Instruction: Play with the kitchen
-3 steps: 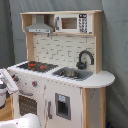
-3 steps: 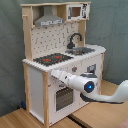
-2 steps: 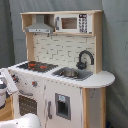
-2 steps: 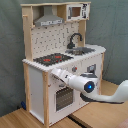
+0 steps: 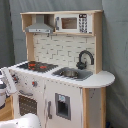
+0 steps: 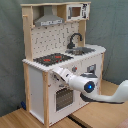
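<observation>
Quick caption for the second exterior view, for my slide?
Panda arm reaching its gripper to the toy kitchen's front panel, just below the stovetop.

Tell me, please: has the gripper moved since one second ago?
No. In the second exterior view the gripper sits at the same spot on the kitchen front, just below the stovetop edge and above the oven door.
</observation>
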